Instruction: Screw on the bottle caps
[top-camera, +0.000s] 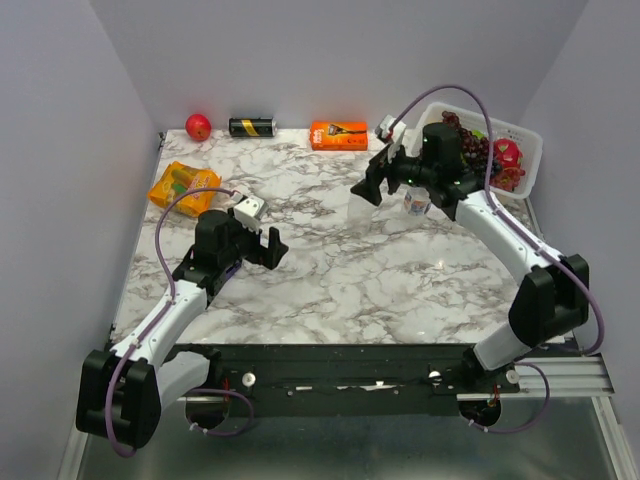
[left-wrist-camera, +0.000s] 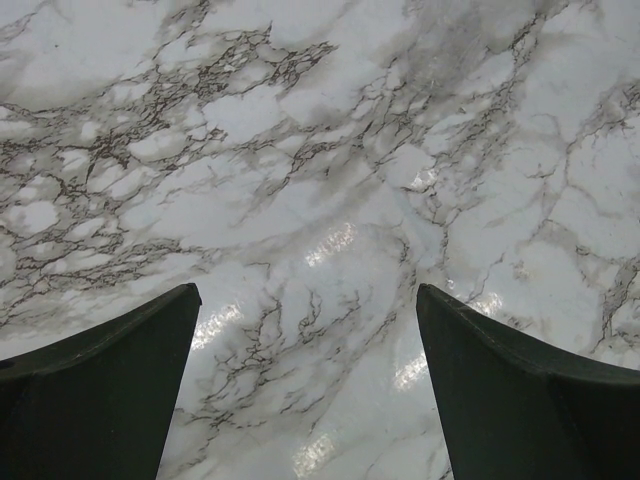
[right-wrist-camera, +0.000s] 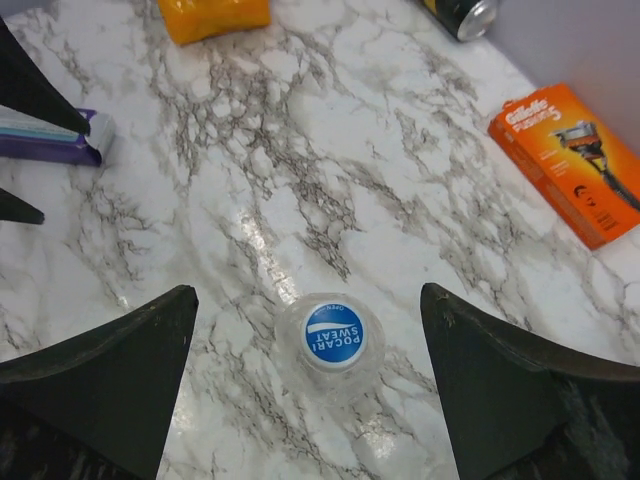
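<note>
A small clear bottle stands upright on the marble table, seen from above, with a blue cap marked "Pocari Sweat" sitting on its neck. It also shows in the top view, under the right arm. My right gripper is open above it, the fingers wide apart on either side and not touching; it is at the back right in the top view. My left gripper is open and empty over bare marble, left of centre. A second bottle is in the top view, just right of the clear one.
Along the back stand a red apple, a black-and-yellow can and an orange razor box. An orange packet lies at the left. A white basket of fruit is at the back right. A purple-and-white object lies by the left arm.
</note>
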